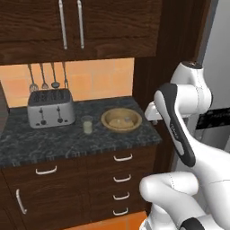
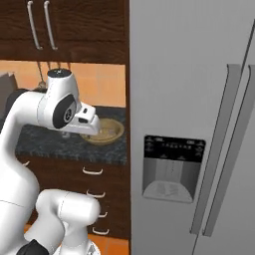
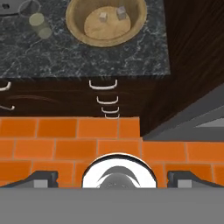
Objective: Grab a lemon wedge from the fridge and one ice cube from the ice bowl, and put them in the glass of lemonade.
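Ice bowl (image 3: 106,22) lies far ahead of the open gripper (image 3: 113,177).

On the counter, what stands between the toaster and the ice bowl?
The glass of lemonade stands there, apart from both the toaster and the ice bowl, nearer the bowl. The left base view shows this clearly.

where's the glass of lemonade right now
In the left base view the glass of lemonade stands on the dark counter, between the toaster and the ice bowl.
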